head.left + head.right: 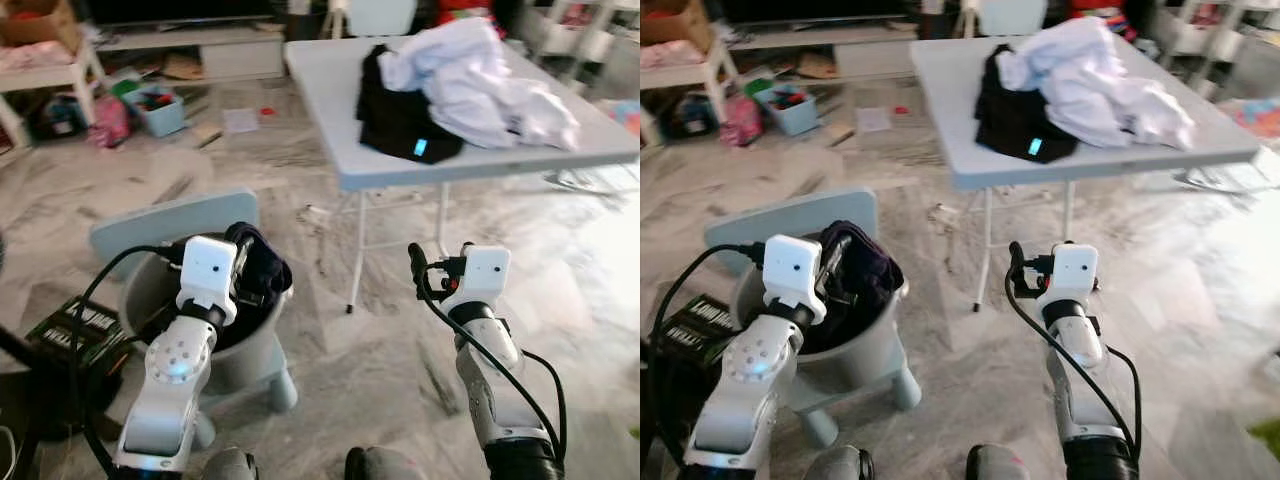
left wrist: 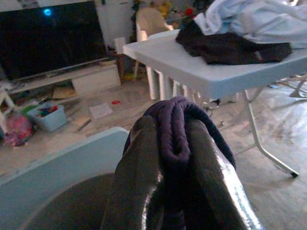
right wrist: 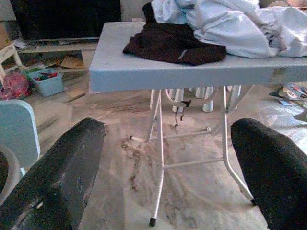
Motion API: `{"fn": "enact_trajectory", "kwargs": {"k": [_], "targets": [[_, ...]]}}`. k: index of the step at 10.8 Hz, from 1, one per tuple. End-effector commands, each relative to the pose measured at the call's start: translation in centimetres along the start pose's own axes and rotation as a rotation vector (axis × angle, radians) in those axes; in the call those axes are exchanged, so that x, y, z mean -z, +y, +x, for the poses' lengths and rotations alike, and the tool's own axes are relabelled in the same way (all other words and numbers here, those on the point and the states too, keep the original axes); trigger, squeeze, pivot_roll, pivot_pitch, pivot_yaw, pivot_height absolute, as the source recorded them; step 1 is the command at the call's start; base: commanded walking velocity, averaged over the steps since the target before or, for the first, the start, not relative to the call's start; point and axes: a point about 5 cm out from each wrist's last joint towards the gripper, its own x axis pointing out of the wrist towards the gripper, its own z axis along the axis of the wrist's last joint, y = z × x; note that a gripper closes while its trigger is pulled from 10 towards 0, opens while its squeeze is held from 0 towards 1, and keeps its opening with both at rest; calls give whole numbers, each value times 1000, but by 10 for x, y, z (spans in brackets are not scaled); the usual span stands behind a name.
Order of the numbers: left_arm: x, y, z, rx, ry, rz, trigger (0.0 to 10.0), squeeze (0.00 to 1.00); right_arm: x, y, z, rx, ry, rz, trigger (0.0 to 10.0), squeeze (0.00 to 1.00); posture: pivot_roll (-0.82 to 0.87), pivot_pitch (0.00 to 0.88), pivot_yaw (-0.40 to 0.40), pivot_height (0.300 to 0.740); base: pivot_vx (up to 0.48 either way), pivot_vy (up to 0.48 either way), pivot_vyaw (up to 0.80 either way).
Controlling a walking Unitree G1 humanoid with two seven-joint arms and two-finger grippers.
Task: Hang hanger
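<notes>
The left gripper (image 2: 175, 158) is pinching a dark purple garment (image 1: 262, 262) over the grey basket (image 1: 262, 345), fingers closed on a fold. The right gripper (image 3: 168, 172) is hovering wide open, empty, facing the tabletop (image 1: 330, 80) edge, with open marble floor (image 1: 400, 340) between them.

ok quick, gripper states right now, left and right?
Left gripper: shut on the dark purple garment, over the grey basket.
Right gripper: open, holding nothing, facing the folding table.
</notes>
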Motion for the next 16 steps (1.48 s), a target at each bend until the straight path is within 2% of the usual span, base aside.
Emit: {"fn": "enact_trajectory", "kwargs": {"k": [1,5,11,16], "targets": [[-12,2,2,0,-46,-5,10000,0,-3,1,3,-11,-2,-9,10000,0,2,53,-3,740,0,0,0],[-15,1,3,9,-50,-20,10000,0,-1,3,-1,-15,7,-12,10000,0,-3,59,-3,740,0,-61,0],[-18,0,7,18,-57,-28,10000,0,-1,3,0,-16,12,-14,10000,0,-4,64,0,740,0,-304,0],[-31,1,12,15,-97,-28,10000,0,-2,5,1,-23,9,-15,10000,0,-5,66,-4,740,0,-333,0]]}}
